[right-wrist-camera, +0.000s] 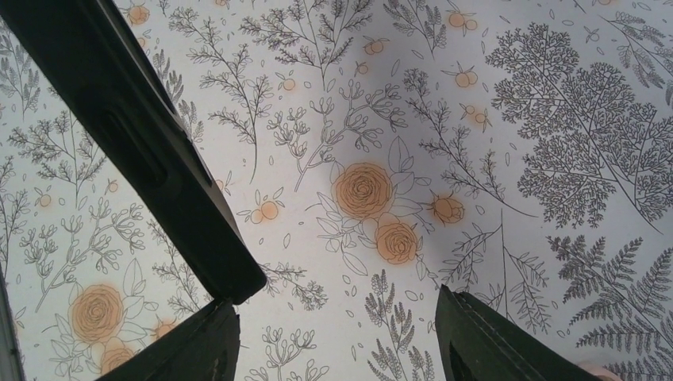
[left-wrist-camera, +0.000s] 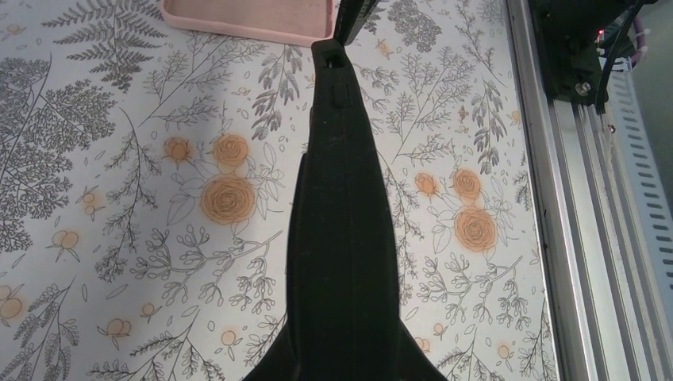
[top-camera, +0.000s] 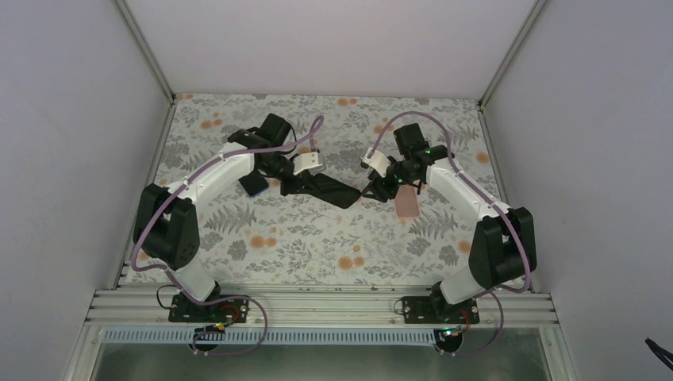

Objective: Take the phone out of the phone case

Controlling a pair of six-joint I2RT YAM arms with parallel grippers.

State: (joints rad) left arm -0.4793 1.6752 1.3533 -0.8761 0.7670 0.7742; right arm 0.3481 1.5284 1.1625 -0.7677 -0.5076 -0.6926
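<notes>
Phone (top-camera: 332,190): still in its black case, gripped at one end by the left gripper. Its free end points toward the right gripper.
Phone case (top-camera: 407,205): black, held up by the left gripper, around the phone.
Left gripper (top-camera: 295,186): jaws closed tight on the phone's near end.
Right gripper (right-wrist-camera: 335,302): jaws partly spread with nothing between them. One finger (right-wrist-camera: 190,349) sits beside the phone's tip.
Step in hand: the right gripper is approaching the free end, with the phone not yet separated from its case. Judged remaining: grip the free end with the right gripper, then pull the phone out of its case.
Method: keep the left grip firm. Bring the right fingers in around the tip and close on it. Once it is out, lower the phone onto bare table.
Risk: an end-gripped phone may pivot if bumped.
</notes>
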